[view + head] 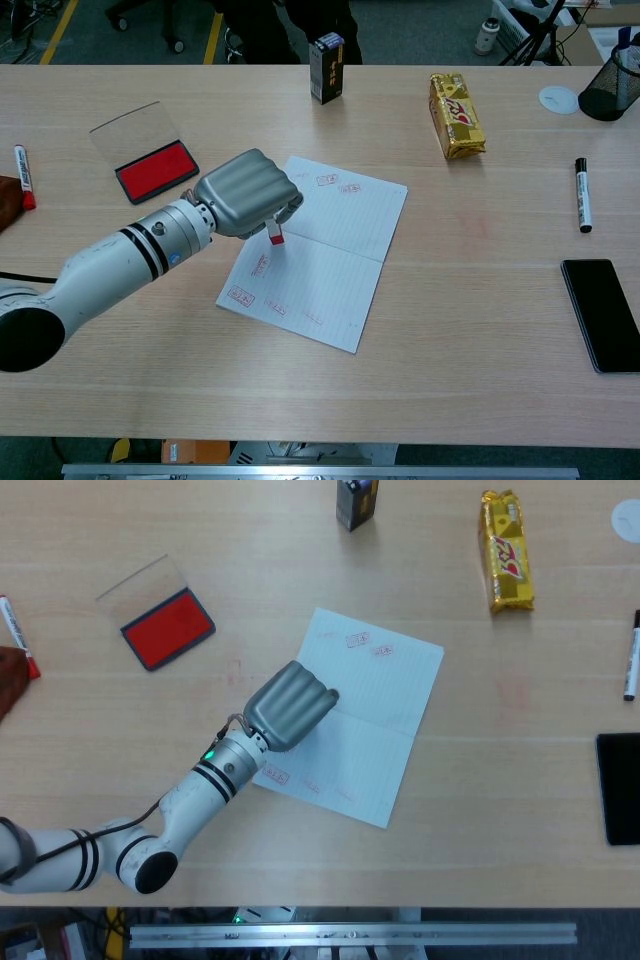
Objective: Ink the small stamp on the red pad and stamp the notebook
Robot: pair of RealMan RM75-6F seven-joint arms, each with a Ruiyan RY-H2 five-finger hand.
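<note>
My left hand (pixel 290 705) (pixel 248 193) hovers over the left part of the open notebook (pixel 380 740) (pixel 340 250), fingers curled around the small stamp (pixel 276 235). The stamp's red base points down just above or on the page, near the fold; I cannot tell whether it touches. In the head view the hand hides the stamp. The red ink pad (pixel 168 628) (pixel 156 170) lies open to the far left with its clear lid (pixel 124 128) behind it. The notebook carries several faint red stamp marks. My right hand is not visible.
A dark box (pixel 326 67) and a yellow snack bar (pixel 456 114) sit at the back. A black marker (pixel 581 194) and a phone (pixel 602 314) lie on the right, a red-capped marker (pixel 22 176) at the left edge, a mesh cup (pixel 612 87) far right.
</note>
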